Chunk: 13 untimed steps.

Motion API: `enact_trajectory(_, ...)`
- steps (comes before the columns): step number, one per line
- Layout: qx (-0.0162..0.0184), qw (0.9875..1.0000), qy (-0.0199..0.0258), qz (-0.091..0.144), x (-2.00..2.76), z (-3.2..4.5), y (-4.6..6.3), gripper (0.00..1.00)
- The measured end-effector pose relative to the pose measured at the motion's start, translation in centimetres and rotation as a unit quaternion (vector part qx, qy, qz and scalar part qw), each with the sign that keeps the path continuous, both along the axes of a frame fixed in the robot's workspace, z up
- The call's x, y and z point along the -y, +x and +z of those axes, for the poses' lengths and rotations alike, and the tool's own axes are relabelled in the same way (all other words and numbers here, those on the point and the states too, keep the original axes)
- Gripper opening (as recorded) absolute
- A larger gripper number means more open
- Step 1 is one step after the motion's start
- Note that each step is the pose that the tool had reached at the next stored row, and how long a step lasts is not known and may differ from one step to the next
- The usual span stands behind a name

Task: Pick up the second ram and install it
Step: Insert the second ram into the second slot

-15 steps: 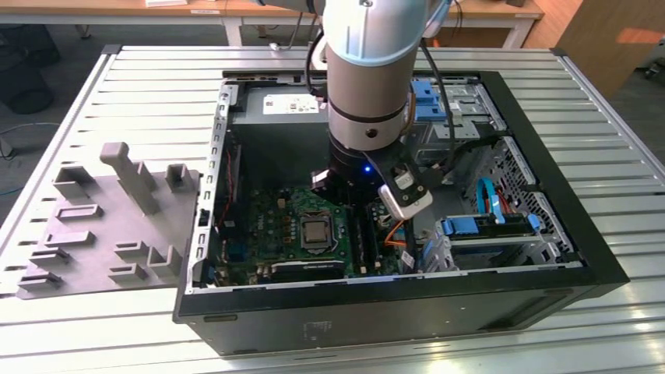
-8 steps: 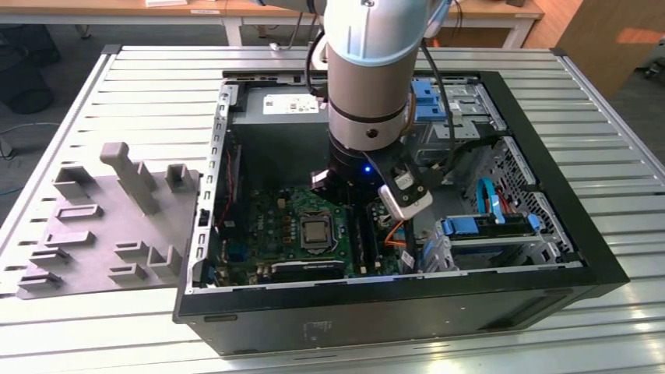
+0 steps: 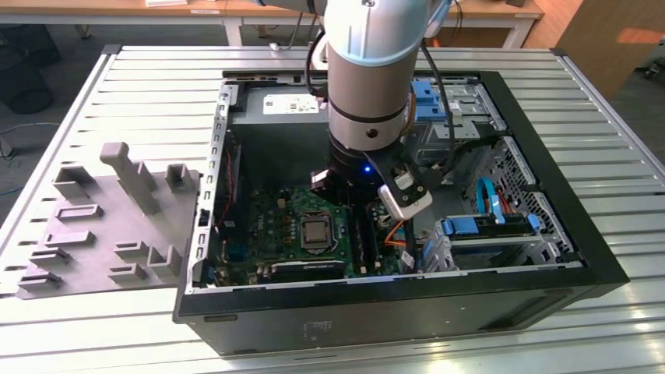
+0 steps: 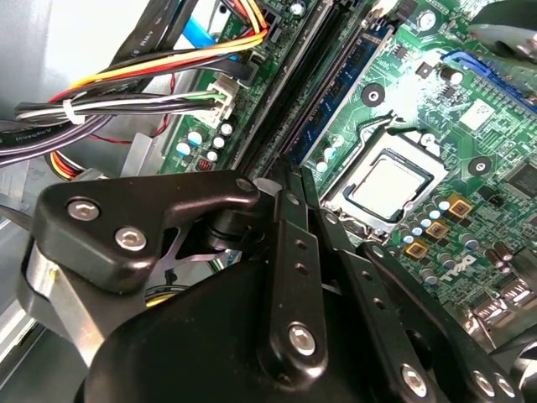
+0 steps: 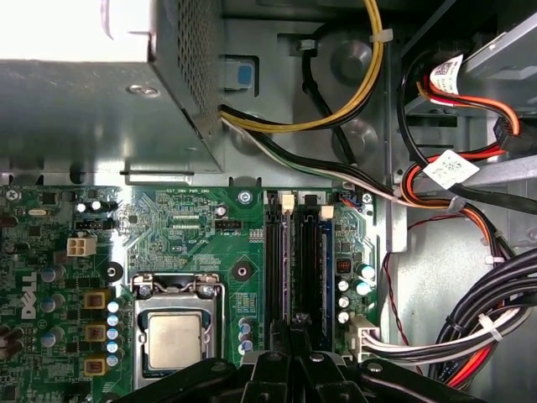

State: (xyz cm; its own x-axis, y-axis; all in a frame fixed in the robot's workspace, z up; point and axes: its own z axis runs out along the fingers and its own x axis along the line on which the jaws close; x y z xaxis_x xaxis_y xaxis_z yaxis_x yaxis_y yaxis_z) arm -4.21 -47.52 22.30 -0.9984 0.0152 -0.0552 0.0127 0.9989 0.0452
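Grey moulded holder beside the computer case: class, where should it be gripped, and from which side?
On the grey holder, probably grip the tall upright post, coming down from above: it stands well clear, while the base lies flat on the table.

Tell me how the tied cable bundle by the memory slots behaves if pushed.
Likely floppy: the cable bundle is thin wires. It would probably shift as one, since a white tie binds it. Its white plug should hold that end back.

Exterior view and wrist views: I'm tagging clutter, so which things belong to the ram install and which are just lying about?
Job in hand:
gripper
memory slots
motherboard

Lying about:
grey moulded tray
cable bundles
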Motion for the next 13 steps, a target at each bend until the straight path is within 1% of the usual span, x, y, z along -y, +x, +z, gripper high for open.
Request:
enact_trajectory(5,-0.0003,1.0000,0.0001,0.000,0.00,0.01,0.00,0.12)
enact_trajectory(8,-0.0003,1.0000,-0.0001,0.000,0.00,0.25,0.00,0.12)
enact_trajectory(11,-0.0002,1.0000,0.0002,0.000,0.00,0.27,0.00,0.12)
enact_trajectory(13,-0.0004,1.0000,0.0018,0.000,0.01,0.29,0.03,0.12)
